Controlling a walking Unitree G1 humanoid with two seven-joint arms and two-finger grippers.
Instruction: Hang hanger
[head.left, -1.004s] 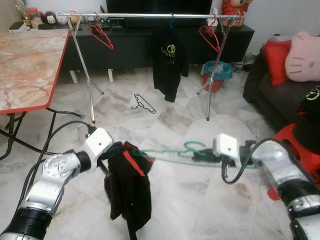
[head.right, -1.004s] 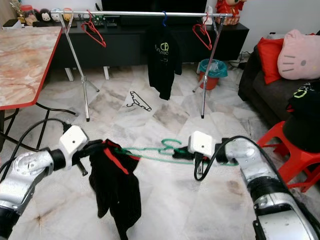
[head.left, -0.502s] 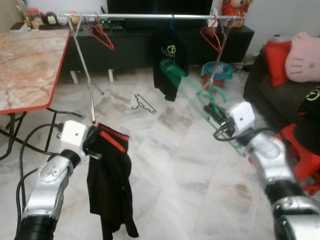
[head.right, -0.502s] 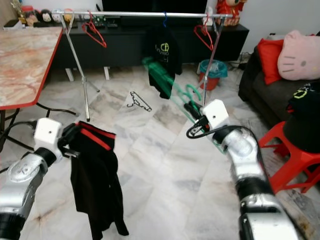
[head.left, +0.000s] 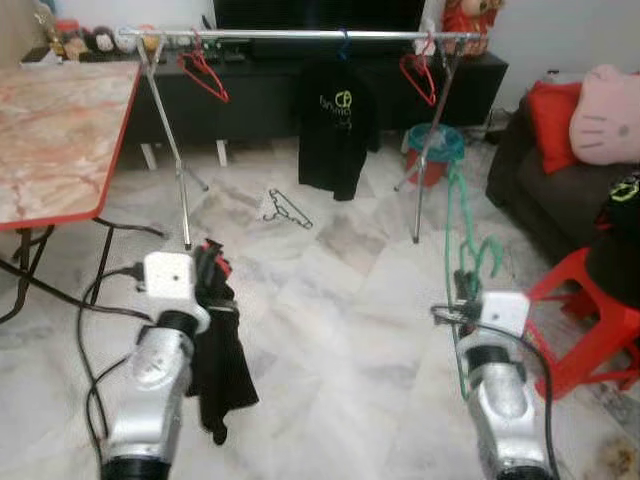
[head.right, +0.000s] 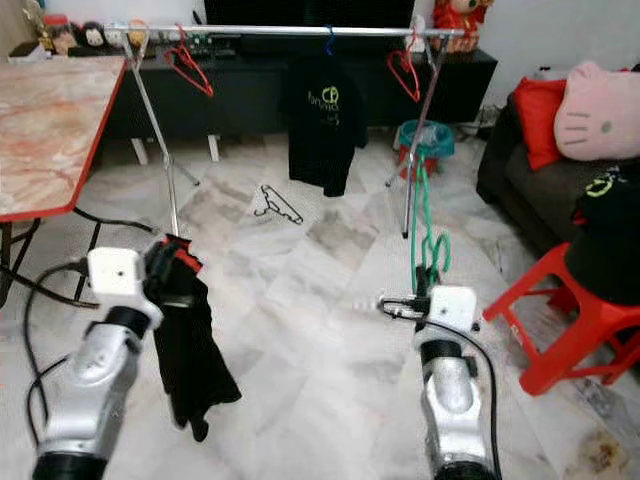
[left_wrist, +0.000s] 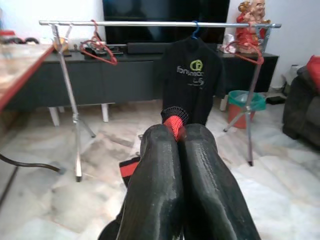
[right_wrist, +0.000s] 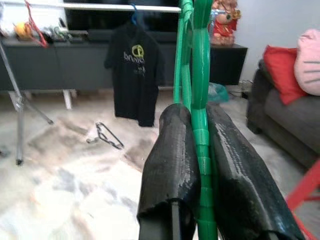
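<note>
The right hand (head.right: 432, 296) is clamped on a green hanger (head.left: 462, 225), its two black fingers (right_wrist: 175, 150) pressed together on the thin plastic frame. The hanger stands nearly upright above the hand, edge-on to the head camera, its hook curling beside the fingers and the long frame rising toward the clothes rail (head.left: 300, 34). It is glossy, bright green and slender, and carries no garment.

The left hand (head.left: 210, 275) is closed on a black garment with red trim (head.left: 222, 350), the cloth pinched between its fingers (left_wrist: 160, 170) with the red band showing at the fingertips. The garment hangs limp below the hand, well apart from the green hanger on the other side.

Ahead, the silver rail stands on splayed legs across the marble floor (head.left: 330, 290). A black T-shirt (head.left: 335, 125) with a green logo hangs at its middle; red hangers (head.left: 205, 72) hang toward each end. A black hanger (head.left: 285, 208) lies on the floor under the rail. A red-edged marble table (head.left: 55, 130) stands at left; a dark sofa (head.left: 560, 190) with a red cushion and a red stool (head.left: 590, 320) sit at right.
</note>
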